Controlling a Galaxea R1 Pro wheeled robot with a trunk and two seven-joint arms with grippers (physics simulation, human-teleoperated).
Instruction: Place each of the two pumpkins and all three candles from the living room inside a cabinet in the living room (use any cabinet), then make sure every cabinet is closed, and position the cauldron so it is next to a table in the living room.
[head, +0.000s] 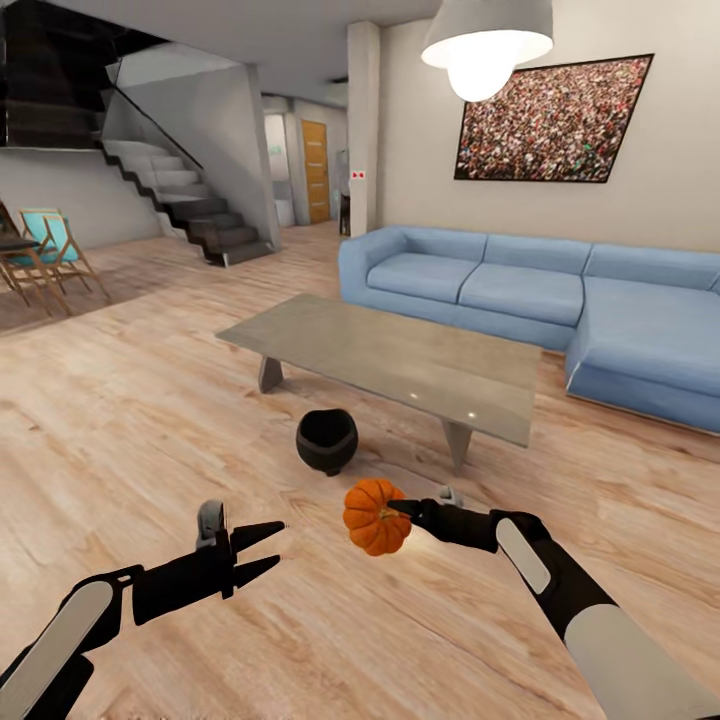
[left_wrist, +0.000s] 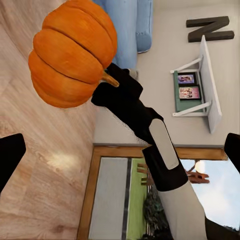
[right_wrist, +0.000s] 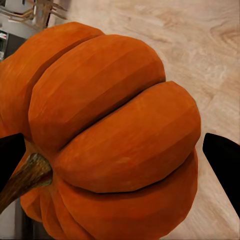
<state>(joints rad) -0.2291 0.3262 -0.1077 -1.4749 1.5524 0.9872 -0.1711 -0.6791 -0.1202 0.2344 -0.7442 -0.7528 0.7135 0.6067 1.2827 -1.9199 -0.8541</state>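
Currently: right end effector (head: 398, 508) clamps one pumpkin (head: 375, 517) aloft | left end effector (head: 262, 552) open, empty | cauldron (head: 326, 440) beyond pumpkin, already beside surface (head: 400, 360) | stowing pending, judged early.

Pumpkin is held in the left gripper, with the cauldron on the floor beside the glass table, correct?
Not quite: the right gripper holds the pumpkin, as the head view shows. The left gripper is open and empty. The cauldron does sit on the floor beside the table.

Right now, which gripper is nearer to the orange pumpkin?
Right. The right gripper is shut on the pumpkin, holding it above the wooden floor. The left gripper is open and empty, apart from the pumpkin on its right side.
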